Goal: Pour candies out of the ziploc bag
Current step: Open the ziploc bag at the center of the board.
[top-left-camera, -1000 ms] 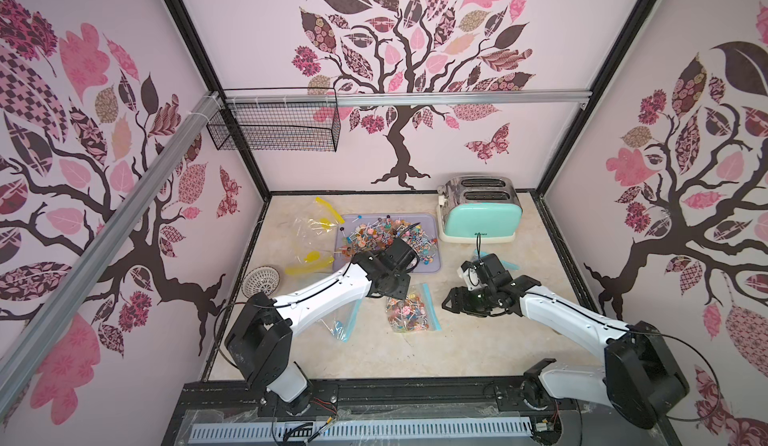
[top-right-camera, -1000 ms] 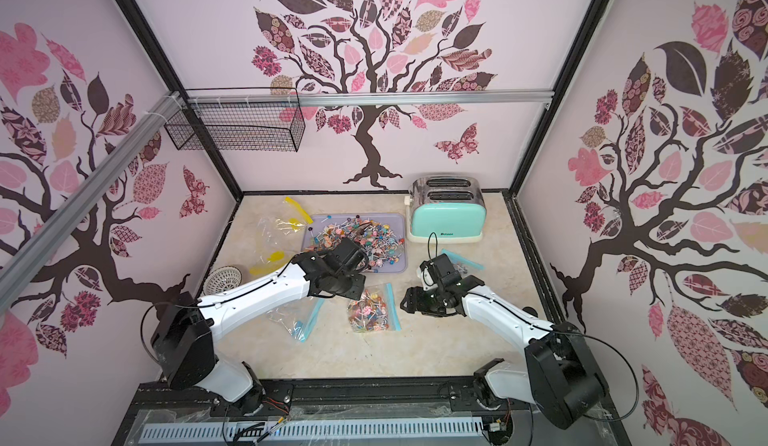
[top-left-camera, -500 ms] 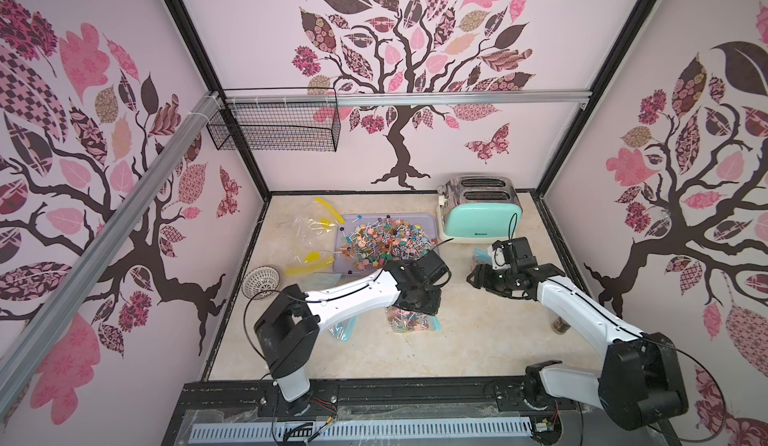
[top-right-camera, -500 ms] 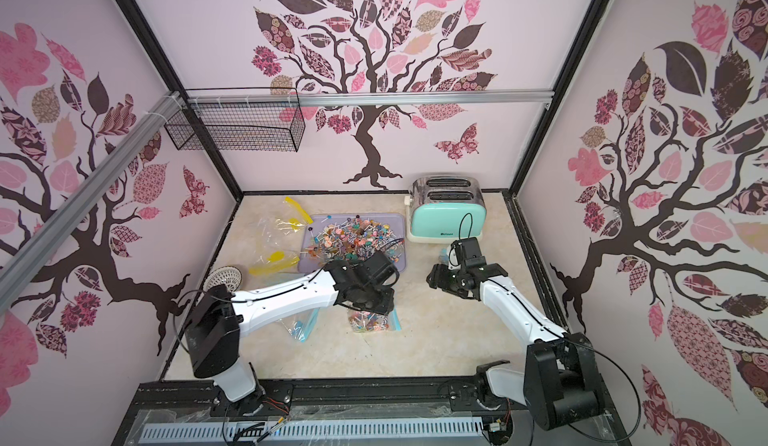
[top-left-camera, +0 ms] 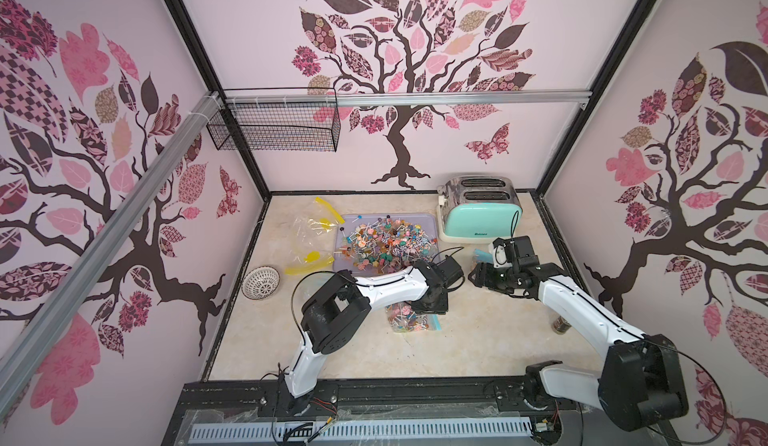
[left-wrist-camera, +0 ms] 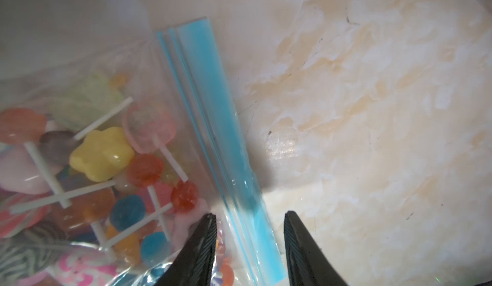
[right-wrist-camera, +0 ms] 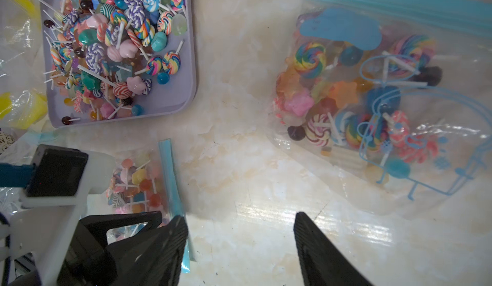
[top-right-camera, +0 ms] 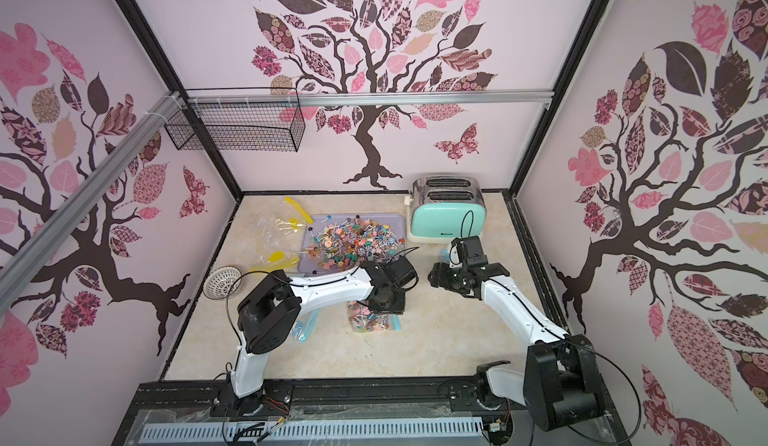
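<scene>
A small clear ziploc bag [top-left-camera: 411, 321] holding candies [left-wrist-camera: 102, 154] lies flat mid-table, its blue zip strip [left-wrist-camera: 213, 111] along one edge. My left gripper [left-wrist-camera: 250, 215] hangs just over that edge, open. The zip strip runs between its fingers, one fingertip [left-wrist-camera: 205, 234] over the plastic and the other over bare table. In both top views the left gripper [top-left-camera: 430, 304] covers the bag's far part [top-right-camera: 374, 321]. My right gripper [right-wrist-camera: 239, 216] is open and empty over bare table, right of the small bag [right-wrist-camera: 138, 180]. Nearby lies a bigger candy-filled ziploc bag [right-wrist-camera: 372, 98].
A lilac tray [top-left-camera: 430, 223] heaped with loose candies sits behind the left arm. Empty bags with yellow zips [top-left-camera: 311, 236] lie to its left, beside a white mesh bowl [top-left-camera: 261, 282]. A mint toaster [top-left-camera: 478, 215] stands at the back right. Another blue-zip bag [top-right-camera: 305, 327] lies under the left arm.
My left gripper came forward and to the right from the tray to the small bag, and its jaws narrowed. My right gripper drew back from the bag toward the toaster.
</scene>
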